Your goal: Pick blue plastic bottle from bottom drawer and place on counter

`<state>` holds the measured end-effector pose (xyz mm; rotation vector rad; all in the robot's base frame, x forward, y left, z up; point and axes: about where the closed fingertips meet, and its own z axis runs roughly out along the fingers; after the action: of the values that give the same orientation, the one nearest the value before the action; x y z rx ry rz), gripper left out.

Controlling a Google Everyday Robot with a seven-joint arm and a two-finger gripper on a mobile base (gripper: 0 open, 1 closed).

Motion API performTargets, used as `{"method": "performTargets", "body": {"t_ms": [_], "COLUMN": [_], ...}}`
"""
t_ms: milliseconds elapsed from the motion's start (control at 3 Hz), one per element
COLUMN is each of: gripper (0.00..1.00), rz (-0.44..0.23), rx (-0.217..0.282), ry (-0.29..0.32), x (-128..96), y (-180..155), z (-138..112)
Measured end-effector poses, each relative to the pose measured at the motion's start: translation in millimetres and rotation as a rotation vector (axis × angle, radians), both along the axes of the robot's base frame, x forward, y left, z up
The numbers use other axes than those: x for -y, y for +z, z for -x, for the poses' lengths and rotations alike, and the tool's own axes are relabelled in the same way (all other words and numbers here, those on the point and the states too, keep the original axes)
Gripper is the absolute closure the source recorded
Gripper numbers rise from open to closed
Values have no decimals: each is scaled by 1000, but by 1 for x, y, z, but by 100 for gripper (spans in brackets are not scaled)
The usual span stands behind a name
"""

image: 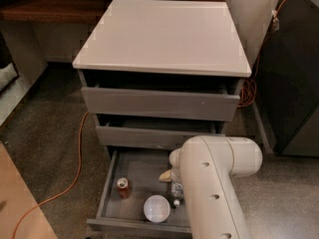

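Note:
The bottom drawer (137, 176) is pulled open at the foot of the grey cabinet. The blue plastic bottle (177, 189) lies in it right of centre, its white cap pointing to the drawer front. My white arm (214, 183) reaches down over the drawer's right side and hides part of the bottle. The gripper (168, 175) shows only as a tan tip at the bottle's far end, close above or against it. The white counter (164, 34) on top of the cabinet is bare.
A red soda can (123, 187) stands at the drawer's left and a white round bowl (156, 208) sits near its front. The two upper drawers (159, 103) are slightly open. An orange cable (77, 158) runs over the floor at left. A dark cabinet (294, 73) stands at right.

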<state>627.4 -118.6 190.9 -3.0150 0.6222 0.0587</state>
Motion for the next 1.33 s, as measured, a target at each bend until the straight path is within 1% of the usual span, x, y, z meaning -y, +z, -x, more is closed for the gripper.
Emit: {"method": "performTargets", "body": {"t_ms": [333,667,1000,1333], "gripper": [0,23,47,70], "rz": [-10,-26,-30,-30], "rx": [-10,-24,-29,-21], "ry": [9,13,10,6], "x": [-3,-5,-6,-6], "y": [-16,-34,-40,-39], "z": [-11,-24,-30,-32]}}
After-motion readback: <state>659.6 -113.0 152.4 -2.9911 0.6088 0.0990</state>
